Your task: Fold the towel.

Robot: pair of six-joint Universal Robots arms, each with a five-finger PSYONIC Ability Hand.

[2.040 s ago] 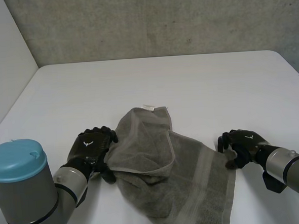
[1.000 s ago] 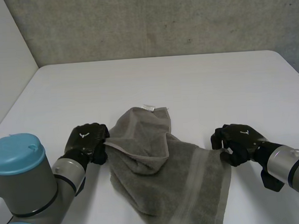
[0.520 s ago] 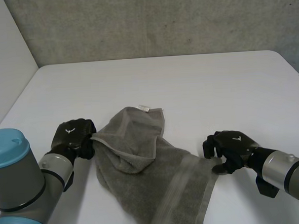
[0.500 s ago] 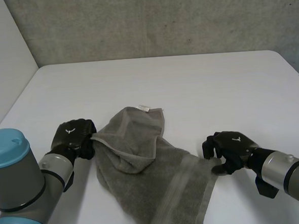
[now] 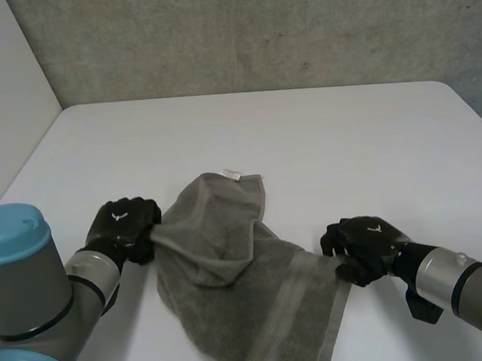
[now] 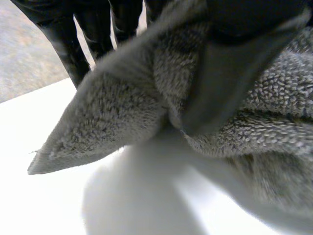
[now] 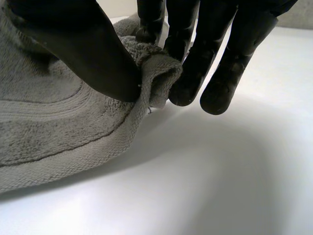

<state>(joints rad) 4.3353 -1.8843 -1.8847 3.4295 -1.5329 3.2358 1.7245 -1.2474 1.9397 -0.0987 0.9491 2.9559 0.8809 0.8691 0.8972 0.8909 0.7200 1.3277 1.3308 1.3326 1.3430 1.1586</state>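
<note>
Towel [image 5: 230,267] gripped between left robot hand [image 5: 125,226], right robot hand [image 5: 364,243].

Your right hand [image 5: 365,240] pulled its towel [image 5: 230,267] corner closer to the white tag [image 5: 232,175]. Your left hand [image 5: 128,227] dragged its corner farther from that tag.

Your left hand [image 5: 125,227] pinches the towel [image 5: 230,267] between curled fingers and thumb; your right hand [image 5: 363,242] does likewise, thumb opposite its fingertips.
</note>
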